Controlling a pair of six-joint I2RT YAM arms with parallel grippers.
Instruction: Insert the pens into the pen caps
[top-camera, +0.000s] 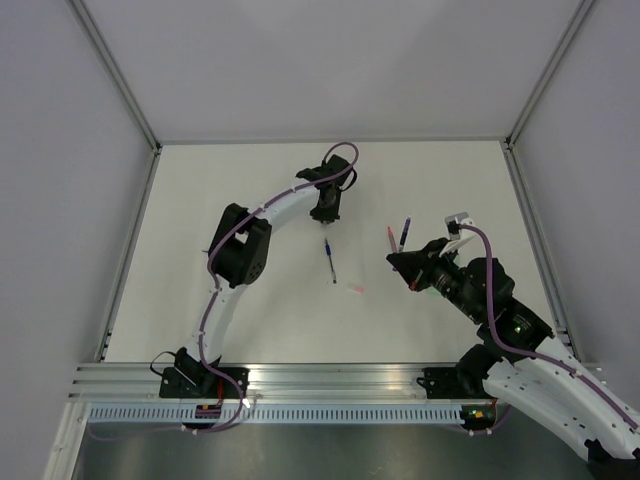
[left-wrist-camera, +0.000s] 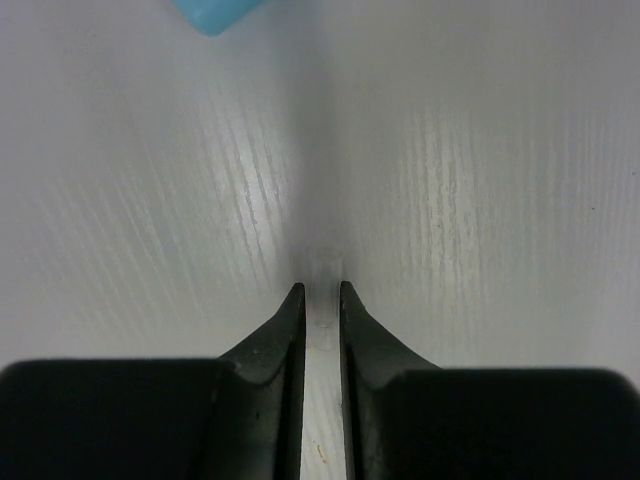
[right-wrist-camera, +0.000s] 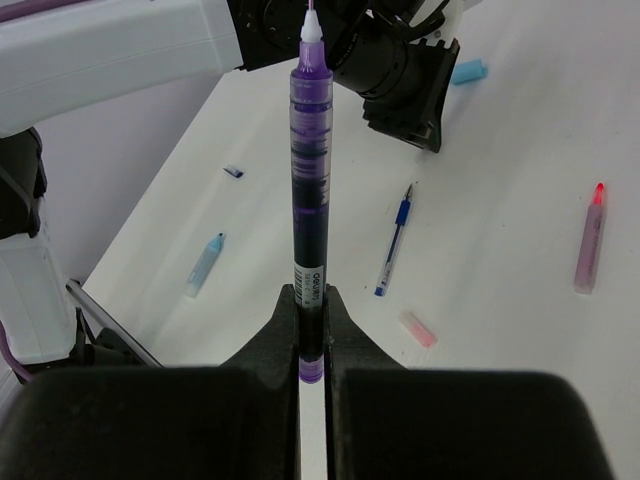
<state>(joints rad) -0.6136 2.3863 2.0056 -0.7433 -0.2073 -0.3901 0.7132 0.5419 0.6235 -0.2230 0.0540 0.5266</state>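
My right gripper (right-wrist-camera: 312, 300) (top-camera: 400, 256) is shut on the lower end of a purple pen (right-wrist-camera: 309, 170) (top-camera: 404, 235) and holds it upright above the table, uncapped tip up. My left gripper (left-wrist-camera: 321, 290) (top-camera: 326, 216) points down at the table at the back. Its jaws are nearly together on what looks like a clear pen cap (left-wrist-camera: 323, 262). A light blue cap (left-wrist-camera: 212, 12) (right-wrist-camera: 468, 72) lies just beside it. A blue pen (top-camera: 330, 262) (right-wrist-camera: 394, 240), a pink cap (top-camera: 355, 288) (right-wrist-camera: 418, 328) and a pink pen (top-camera: 390, 238) (right-wrist-camera: 589, 240) lie on the table between the arms.
A pale blue marker (right-wrist-camera: 204, 264) and a tiny dark blue cap (right-wrist-camera: 233, 171) lie toward the left table edge; the left arm hides them in the top view. Walls enclose the white table (top-camera: 450, 180) on three sides, and a metal rail (top-camera: 330, 375) runs along the front.
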